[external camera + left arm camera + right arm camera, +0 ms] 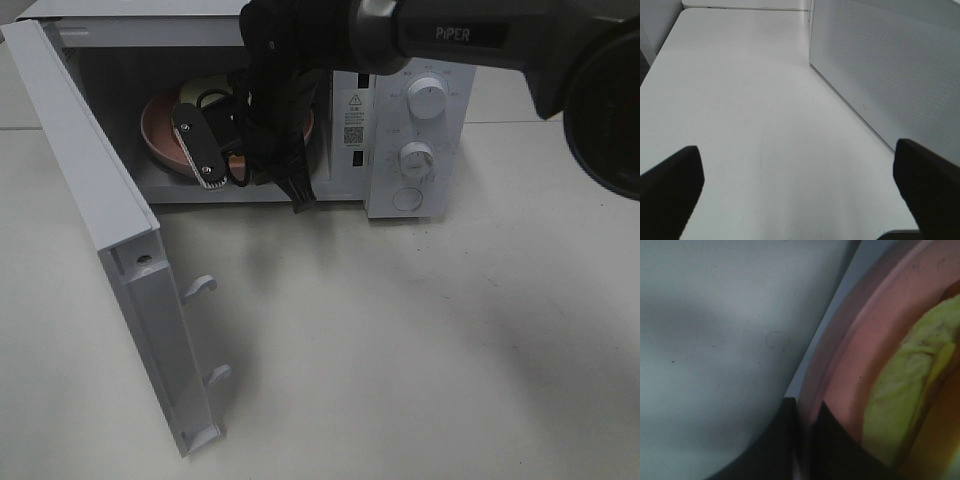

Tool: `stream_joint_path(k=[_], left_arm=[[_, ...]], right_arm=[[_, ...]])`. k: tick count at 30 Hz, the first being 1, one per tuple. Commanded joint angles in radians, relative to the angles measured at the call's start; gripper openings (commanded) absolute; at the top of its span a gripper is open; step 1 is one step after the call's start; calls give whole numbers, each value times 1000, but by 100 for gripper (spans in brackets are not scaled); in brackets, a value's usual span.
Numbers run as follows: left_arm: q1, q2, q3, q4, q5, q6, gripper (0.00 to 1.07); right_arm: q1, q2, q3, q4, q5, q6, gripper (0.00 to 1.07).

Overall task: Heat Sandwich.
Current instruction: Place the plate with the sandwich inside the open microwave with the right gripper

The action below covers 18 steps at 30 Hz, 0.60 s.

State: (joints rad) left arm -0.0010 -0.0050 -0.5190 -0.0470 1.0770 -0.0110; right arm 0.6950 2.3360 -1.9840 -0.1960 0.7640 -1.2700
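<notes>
the right arm (450, 35) reached into the open microwave (420, 195), where the right pincer (805, 407) was clamped on the rim of the pink plate (850, 360) carrying the sandwich (895, 410), while the left pincer (800, 195) hung wide apart over the worktop (740, 100).

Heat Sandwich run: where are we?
Done: door open, pink plate with the sandwich inside the microwave. In hand: right claw shut on the plate's rim; left claw open over the table. Left: release, pull out, close door, set the dials.
</notes>
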Motion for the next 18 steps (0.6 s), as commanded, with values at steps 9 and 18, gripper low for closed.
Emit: stream_joint_path(k=[9,18], left_arm=[[-1,-16,3,-2,-7,-8,98],[-1,-16,3,-2,-7,-8,98]], right_arm=[[-9,28,-52,-14,-64,-50,5],[-9,28,-52,-10,-69,-12,15]])
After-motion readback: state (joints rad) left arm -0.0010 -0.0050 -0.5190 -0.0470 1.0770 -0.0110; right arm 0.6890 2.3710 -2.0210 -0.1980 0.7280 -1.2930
